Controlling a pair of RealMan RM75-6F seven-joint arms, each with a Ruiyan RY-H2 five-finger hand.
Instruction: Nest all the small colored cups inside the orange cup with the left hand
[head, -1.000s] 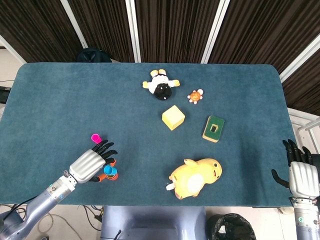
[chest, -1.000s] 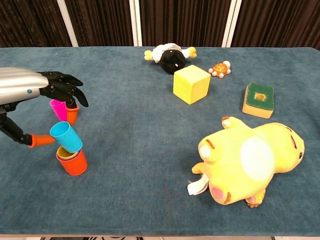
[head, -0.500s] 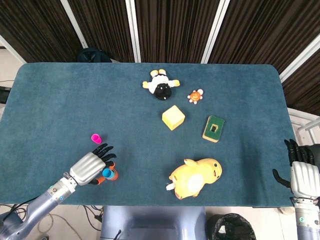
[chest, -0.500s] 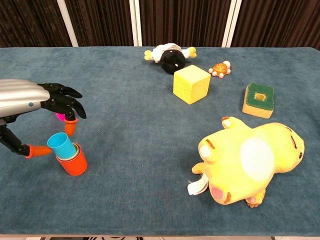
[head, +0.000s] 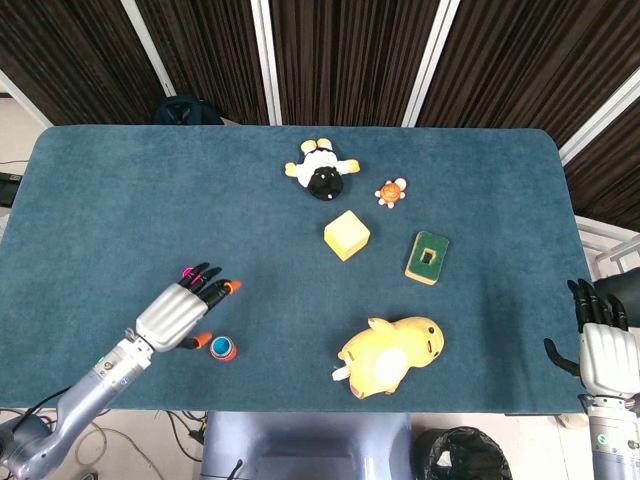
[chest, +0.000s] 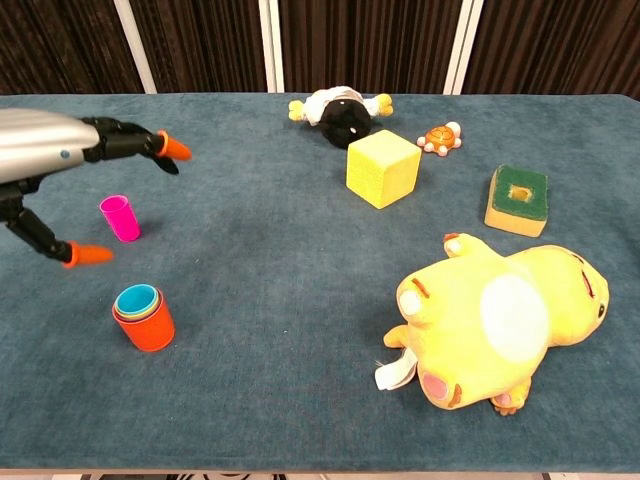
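1. Broadly, a blue cloth table (head: 120, 190) fills both views, with dark slatted panels behind its far edge.
2. Next in size, a yellow plush toy (chest: 500, 325) lies on its back at the near right.
3. Over the near-left part, the left hand (head: 178, 315) hangs above the cloth with its fingers spread apart and nothing in its grasp.
4. At the near-right corner, off the table's edge, the right hand (head: 604, 350) is held level, fingers forward, apart and holding nothing.
5. Toward the middle sits a yellow block (chest: 382, 168), with a green-and-yellow sponge (chest: 517, 199) to its right.
6. At the far side lies a black-and-white plush doll (chest: 338, 112), and a small orange turtle (chest: 438, 137) sits just right of it.
7. Near left stands the orange cup (chest: 147, 325), upright, with a blue cup (chest: 136, 298) nested inside; further rims show between them.
8. Smallest, a pink cup (chest: 120, 217) stands upright on the cloth, farther back than the orange cup and apart from it, below the left hand.
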